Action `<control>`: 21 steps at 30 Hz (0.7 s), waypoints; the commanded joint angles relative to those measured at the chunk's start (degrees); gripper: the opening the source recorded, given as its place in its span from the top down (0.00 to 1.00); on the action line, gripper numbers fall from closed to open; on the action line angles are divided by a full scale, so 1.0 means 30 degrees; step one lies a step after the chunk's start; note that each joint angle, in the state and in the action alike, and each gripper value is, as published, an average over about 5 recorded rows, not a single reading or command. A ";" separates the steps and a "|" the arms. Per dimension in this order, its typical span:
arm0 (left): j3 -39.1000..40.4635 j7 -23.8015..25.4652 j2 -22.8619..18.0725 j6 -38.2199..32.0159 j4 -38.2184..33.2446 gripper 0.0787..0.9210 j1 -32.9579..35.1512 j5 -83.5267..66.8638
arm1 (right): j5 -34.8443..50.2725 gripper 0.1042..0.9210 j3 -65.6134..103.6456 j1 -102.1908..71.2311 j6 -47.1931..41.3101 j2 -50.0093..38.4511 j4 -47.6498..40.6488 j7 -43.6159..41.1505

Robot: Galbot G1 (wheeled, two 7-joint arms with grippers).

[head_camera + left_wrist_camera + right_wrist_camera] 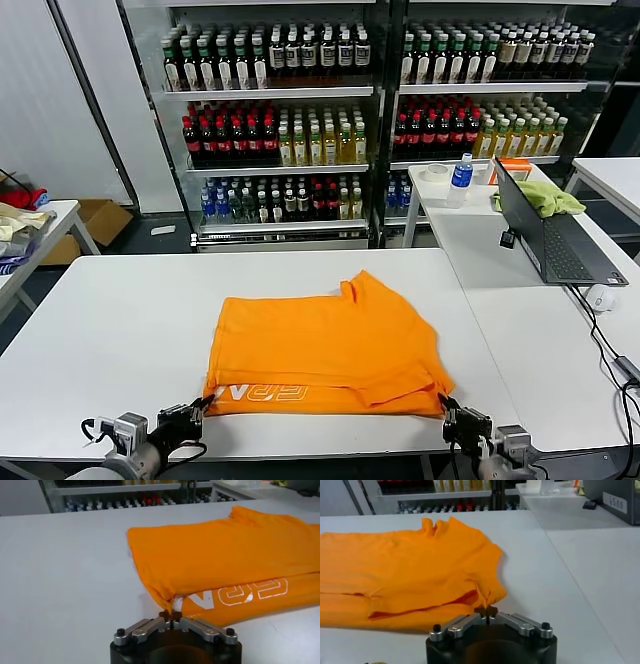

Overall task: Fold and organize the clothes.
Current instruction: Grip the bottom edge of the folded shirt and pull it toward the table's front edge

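The bright orange T-shirt lies partly folded on the white table, with pale lettering along its near edge. My left gripper is shut on the shirt's near left corner; in the left wrist view the gripper pinches the cloth beside the lettering. My right gripper is shut on the near right corner; in the right wrist view the gripper pinches a fold of the shirt. Both grippers sit at the table's near edge.
A second white table adjoins on the right, with an open laptop, a mouse, cables, a water bottle and a yellow-green cloth. Drink shelves stand behind. Fabrics lie on a side table at left.
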 commanded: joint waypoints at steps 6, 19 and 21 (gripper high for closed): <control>-0.0847 -0.0227 0.0703 0.0293 -0.0648 1.00 0.1778 0.0699 | -0.0699 1.00 0.0230 -0.1758 0.0723 -0.0075 0.0950 -0.0098; -0.1721 0.0142 0.0935 0.0947 -0.1724 0.81 0.2927 0.2365 | -0.0674 0.72 0.0493 -0.2108 -0.0337 -0.0389 0.1957 -0.0406; -0.1814 0.0155 0.0932 0.0945 -0.2257 0.74 0.3039 0.2358 | -0.0598 0.65 0.0831 -0.2033 -0.0464 -0.0476 0.2304 -0.0367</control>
